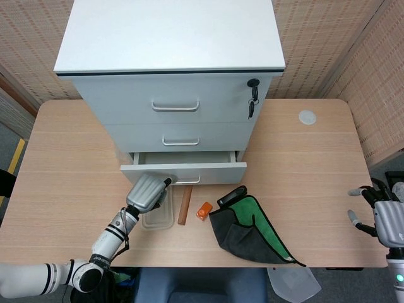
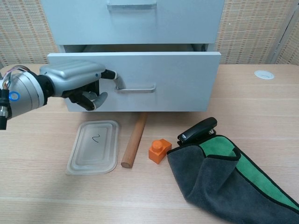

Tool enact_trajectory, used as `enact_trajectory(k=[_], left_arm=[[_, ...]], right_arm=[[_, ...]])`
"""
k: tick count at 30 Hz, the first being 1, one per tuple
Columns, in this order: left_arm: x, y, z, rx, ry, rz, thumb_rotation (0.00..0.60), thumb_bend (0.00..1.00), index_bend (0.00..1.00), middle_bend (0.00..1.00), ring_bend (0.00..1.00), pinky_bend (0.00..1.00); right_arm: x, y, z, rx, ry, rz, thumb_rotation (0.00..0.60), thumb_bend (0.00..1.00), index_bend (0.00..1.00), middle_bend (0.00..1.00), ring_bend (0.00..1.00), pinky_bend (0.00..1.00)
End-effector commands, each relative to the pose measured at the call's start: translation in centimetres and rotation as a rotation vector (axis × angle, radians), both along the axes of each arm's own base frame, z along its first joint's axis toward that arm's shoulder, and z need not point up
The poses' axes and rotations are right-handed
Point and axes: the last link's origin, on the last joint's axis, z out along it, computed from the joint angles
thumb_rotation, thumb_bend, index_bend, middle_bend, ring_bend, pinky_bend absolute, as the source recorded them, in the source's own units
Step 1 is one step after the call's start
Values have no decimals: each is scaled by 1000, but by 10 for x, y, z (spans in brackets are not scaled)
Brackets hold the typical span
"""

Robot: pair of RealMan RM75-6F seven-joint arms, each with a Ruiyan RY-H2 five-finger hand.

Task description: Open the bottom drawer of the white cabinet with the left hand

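**White drawer coming out on one hooked finger**

White and low, the bottom drawer [image 2: 173, 79] of the cabinet [image 1: 170, 38] is standing partly out from the body, a dark gap showing above its front, while the two drawers above are sitting flush. I am hooking a fingertip of my left hand [image 2: 77, 81] behind the left end of the handle [image 2: 135, 87]; the other fingers are curling loosely under the palm and gripping nothing. I am catching the handle at its end rather than its middle because my arm is reaching in from the left side of the table [image 1: 63, 145], so that end is the nearest one to me.

My forearm is lying low and at a slant to the way the drawer slides, which I judge is still letting me draw straight toward myself without lifting. An off-centre hold could skew the drawer on its runners, so I am wanting a steady, even draw.

Just in front of the drawer are lying a lid [image 2: 93, 147], a dowel [image 2: 134, 140] and an orange block [image 2: 160, 150], with a cloth [image 2: 224, 177] and a stapler [image 2: 197, 130] to the right. The dowel's far end is disappearing under the drawer front.

My right hand [image 1: 380, 213] is waiting spread and unladen at the far right edge, well apart.
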Motion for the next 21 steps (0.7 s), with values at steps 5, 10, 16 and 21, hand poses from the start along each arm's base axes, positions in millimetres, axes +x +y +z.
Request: enact_trajectory(k=[5,10,16,21], left_arm=[[1,-11,3,-6,-1,-9,600,628,263,1000,1000,1000],[3,-21,4,-19,-2,-14,600,628,264,1000,1000,1000],[4,-30,4,-31,5,-19,600,629,264,1000,1000,1000],[6,-39,4,-45,7,-23,600,628,269,1000,1000,1000]], right_arm=[[0,1,-1,2,1,-2,600,270,375,335,236,292],[0,1,-1,5,2,-4,600,270,375,335,236,292],[0,1,-1,5,4,-5,600,270,375,335,236,292],[-2,2,-2,6,4,-12,600,270,375,334,236,292]])
